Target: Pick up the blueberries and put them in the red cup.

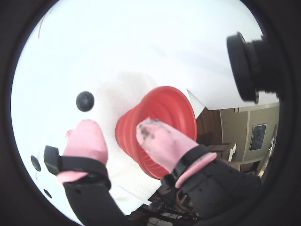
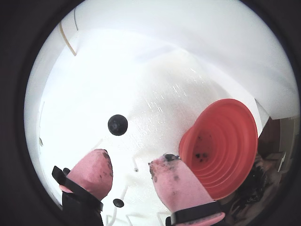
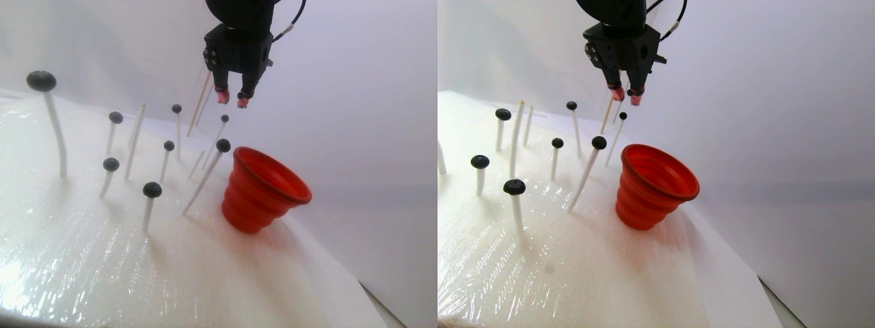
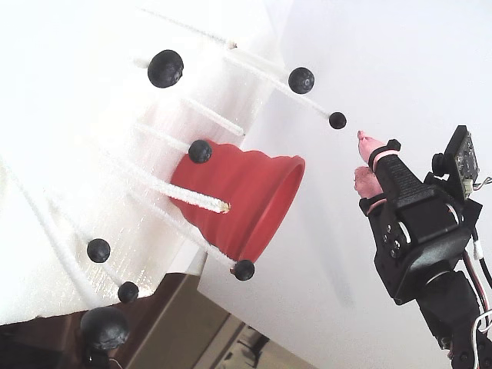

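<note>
- So we're between picks: pincer (image 2: 130, 165) apart, empty, hanging above the stalks.
- Red cup (image 2: 225, 146) on the white foam, a few dark bits inside.
- Blueberries (image 3: 152, 189) sit on stalk tips.
- Next: descend, straddle the nearest berry (image 2: 117, 125), close gently.

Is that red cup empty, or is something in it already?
Not empty. A wrist view looks into the red cup and shows a few small dark things at its bottom, probably blueberries, though too small to be sure.

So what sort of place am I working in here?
Probably a home-built test rig: blueberries stuck on thin white sticks in a plastic-wrapped foam slab, with a red cup beside them.
</note>
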### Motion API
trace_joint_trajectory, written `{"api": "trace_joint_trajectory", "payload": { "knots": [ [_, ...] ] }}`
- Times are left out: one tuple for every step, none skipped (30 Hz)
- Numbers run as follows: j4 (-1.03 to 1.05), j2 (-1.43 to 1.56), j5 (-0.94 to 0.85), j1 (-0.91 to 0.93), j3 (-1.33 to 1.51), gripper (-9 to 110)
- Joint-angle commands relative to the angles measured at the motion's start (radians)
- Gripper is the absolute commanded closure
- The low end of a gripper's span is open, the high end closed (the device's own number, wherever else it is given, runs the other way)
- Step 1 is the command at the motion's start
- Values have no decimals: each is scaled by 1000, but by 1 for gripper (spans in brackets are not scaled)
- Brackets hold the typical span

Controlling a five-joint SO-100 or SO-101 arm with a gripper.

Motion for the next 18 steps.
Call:
{"api": "trace_joint_trajectory", "payload": {
  "knots": [
    [-28, 2, -9, 11, -64, 85],
    [-32, -5, -9, 9, -66, 85],
    [-35, -11, -12, 8, -67, 85],
    [-40, -18, -14, 5, -69, 85],
    [-44, -25, -15, 5, -71, 85],
    [-49, -32, -15, 5, -74, 85],
    [-52, -38, -15, 5, -77, 85],
    [-57, -44, -15, 3, -80, 85],
    [-61, -52, -15, 3, -83, 85],
    [-63, -57, -14, 0, -86, 85],
    [-66, -63, -14, -5, -87, 85],
    [-69, -67, -14, -8, -91, 85],
    [-74, -74, -12, -9, -92, 85],
    [-75, -77, -11, -12, -95, 85],
    [-78, -81, -9, -15, -100, 85],
    [-80, -86, -9, -17, -104, 85],
    [-83, -92, -9, -20, -110, 85],
    [-86, -100, -6, -23, -115, 85]
  ]
}}
